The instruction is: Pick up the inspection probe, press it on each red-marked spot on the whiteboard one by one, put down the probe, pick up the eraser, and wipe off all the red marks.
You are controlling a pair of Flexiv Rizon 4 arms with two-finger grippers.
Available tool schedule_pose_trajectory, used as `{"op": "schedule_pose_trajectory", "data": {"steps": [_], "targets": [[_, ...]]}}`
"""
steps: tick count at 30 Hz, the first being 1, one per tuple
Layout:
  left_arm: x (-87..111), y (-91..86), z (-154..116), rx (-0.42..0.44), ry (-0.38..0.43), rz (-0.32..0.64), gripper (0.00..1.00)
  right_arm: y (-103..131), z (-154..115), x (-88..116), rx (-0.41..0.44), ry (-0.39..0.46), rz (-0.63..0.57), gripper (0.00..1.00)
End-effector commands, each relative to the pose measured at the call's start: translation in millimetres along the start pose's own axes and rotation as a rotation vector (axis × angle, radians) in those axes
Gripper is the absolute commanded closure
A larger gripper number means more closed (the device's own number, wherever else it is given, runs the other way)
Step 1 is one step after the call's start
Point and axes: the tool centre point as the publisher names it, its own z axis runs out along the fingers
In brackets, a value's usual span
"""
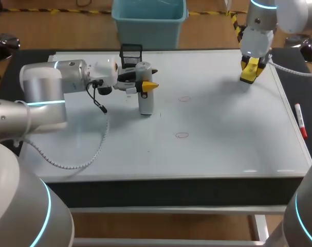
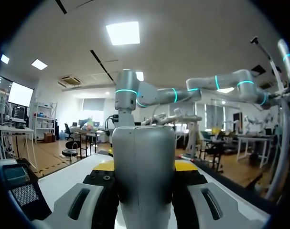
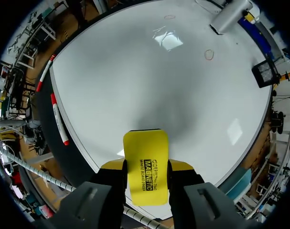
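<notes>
Inspection probe [image 1: 145, 103], a smooth silver cylinder, stands upright at upper left on the whiteboard [image 1: 222, 139], clamped by our level left gripper [image 1: 148, 85]. Our downward-pointing right gripper [image 1: 250, 69], upper right, pinches the flat yellow eraser [image 3: 145, 157].

Left pincer [image 1: 147, 86] clamped, right pincer [image 1: 250, 72] clamped

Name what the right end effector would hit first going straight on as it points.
The right end effector would likely meet bare whiteboard, its eraser touching first; the gap is unclear.
</notes>
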Motion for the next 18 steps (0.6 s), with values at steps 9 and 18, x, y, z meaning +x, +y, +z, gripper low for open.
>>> {"op": "schedule_pose_trajectory", "data": {"steps": [9,18], "targets": [[-15.2,-29.1,-22,0.009,-0.035,0.023,1.0,0,-2,1,0.002,0.003,-0.002,1.0],[-45.3,-57.5,-79,0.015,-0.169,0.069,1.0,0,-2,1,0.002,0.003,-0.002,1.0]]}}
